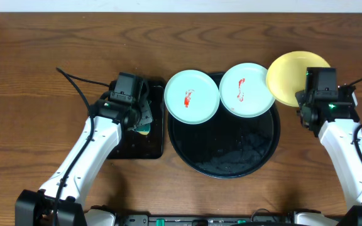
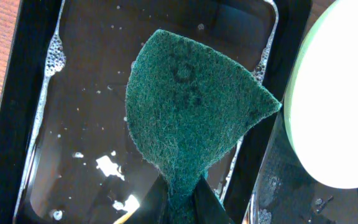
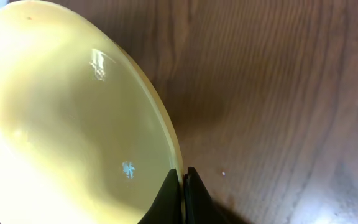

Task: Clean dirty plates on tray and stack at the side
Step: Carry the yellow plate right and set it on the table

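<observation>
Overhead view: round black tray (image 1: 225, 157) sits mid-table, its glossy floor wet and streaked in the near half.

Two mint plates lie side by side on its far part, nearly touching. The left mint plate (image 1: 192, 96) overhangs the tray's far-left rim; the right mint plate (image 1: 247, 89) covers the far-right rim. Each carries a small red smear near its middle.

The yellow plate (image 1: 291, 75) is off the tray, at the far right, its left edge just beside the right mint plate. No smear shows on it.

Right gripper (image 3: 183, 186): fingers pinched together on the yellow plate's rim, wood table (image 3: 278, 93) behind. A shadow falls on the wood under the plate's edge; I cannot tell if the plate touches the table.

Left gripper (image 2: 182, 202): clamped on one corner of a green scouring pad (image 2: 191, 118), which fans out away from the fingers. It hangs over the small rectangular black tray (image 2: 5, 124), left of the round tray. That tray holds a thin film of water, with foam along its edges and a few white flecks. The left mint plate's edge shows at the right of this wrist view.
</observation>
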Robot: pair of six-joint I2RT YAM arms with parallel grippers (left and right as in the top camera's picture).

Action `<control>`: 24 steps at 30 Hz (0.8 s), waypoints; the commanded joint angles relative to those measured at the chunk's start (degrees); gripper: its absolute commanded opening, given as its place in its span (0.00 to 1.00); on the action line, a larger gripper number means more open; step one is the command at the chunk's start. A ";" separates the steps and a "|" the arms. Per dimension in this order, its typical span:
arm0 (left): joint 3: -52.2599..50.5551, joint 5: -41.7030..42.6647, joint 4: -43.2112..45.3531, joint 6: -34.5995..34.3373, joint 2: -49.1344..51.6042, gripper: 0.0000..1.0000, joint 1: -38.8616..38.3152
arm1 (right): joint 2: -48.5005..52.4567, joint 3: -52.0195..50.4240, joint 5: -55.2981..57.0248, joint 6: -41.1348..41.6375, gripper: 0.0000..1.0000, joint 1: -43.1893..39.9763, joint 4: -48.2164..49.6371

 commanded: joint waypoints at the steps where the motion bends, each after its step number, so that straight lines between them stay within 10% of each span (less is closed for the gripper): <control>1: -0.39 -0.72 0.02 0.96 0.13 0.07 0.28 | 0.94 1.07 2.05 1.16 0.01 -1.66 1.60; 24: -0.39 -0.72 0.00 0.96 0.13 0.07 0.28 | 16.22 1.07 2.01 0.92 0.01 -10.05 10.51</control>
